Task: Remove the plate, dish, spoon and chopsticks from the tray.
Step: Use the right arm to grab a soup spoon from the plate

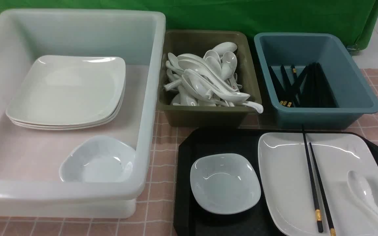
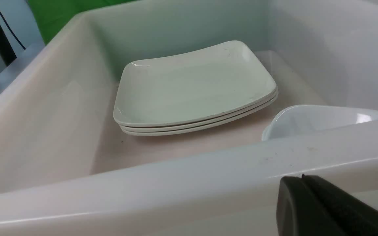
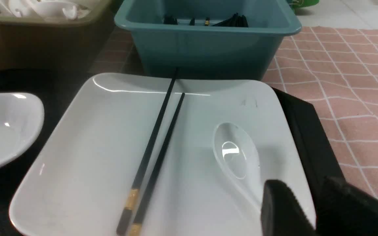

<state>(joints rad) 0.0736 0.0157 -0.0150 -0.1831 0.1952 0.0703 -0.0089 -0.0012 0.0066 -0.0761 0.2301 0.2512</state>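
1. Right wrist view: the right gripper (image 3: 304, 186) has its two black fingers slightly parted, with nothing between them.
2. Just beyond those fingers the spoon (image 3: 236, 157) lies bowl-up on the plate (image 3: 94, 164), with its handle end hidden behind one finger.
3. Beside the spoon, the chopsticks (image 3: 149, 147) lie side by side on the plate, and one tip reaches past the far rim.
4. In the front view, the plate fills the lower right of the frame on the tray (image 1: 184, 170). The dish (image 1: 225, 183) sits lower centre, just beside the plate.
5. The left gripper (image 2: 302, 179), fingers pressed together and holding nothing, is just outside the white tub (image 2: 176, 183), well apart from the tray.
6. An olive bin (image 1: 205, 118) sits top centre and a teal bin (image 1: 356, 98) upper right.
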